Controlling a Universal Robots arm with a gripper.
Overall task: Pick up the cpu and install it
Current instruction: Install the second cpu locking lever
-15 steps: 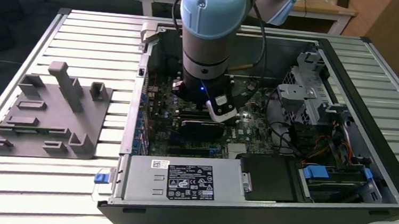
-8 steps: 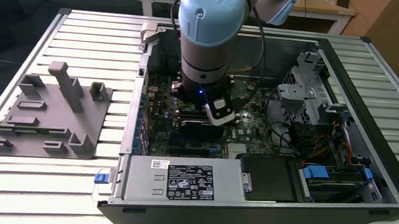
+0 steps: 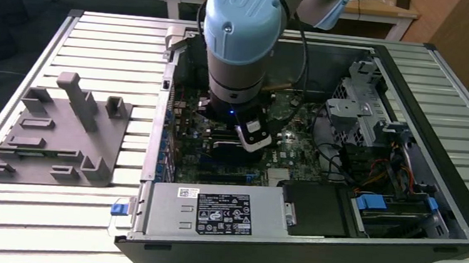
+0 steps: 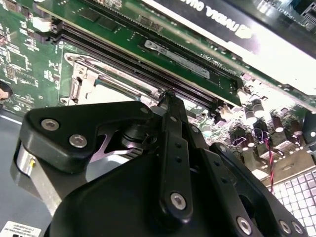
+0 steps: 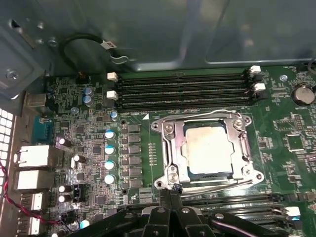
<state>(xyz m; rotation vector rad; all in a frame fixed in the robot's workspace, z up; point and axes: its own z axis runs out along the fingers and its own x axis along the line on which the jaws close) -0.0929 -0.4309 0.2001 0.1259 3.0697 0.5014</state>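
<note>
Closing up tight, fingers together and gripping nothing: gripper [image 5: 170, 190] hovering just at the near edge of the socket frame [image 5: 168, 148] in the first wrist view. Sitting already inside that metal frame on the motherboard [image 5: 74, 89], just beyond the fingertips: cpu [image 5: 207, 148], lying flat, silvery top up.

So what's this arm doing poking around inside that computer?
The robot arm is reaching down into an open computer case lying on a slatted table. Its gripper sits at the edge of the metal socket frame on the green motherboard, fingers together. The cpu, a pale silvery square, already lies in that socket. A grey plastic tray with upright posts sits beside the case.
</note>
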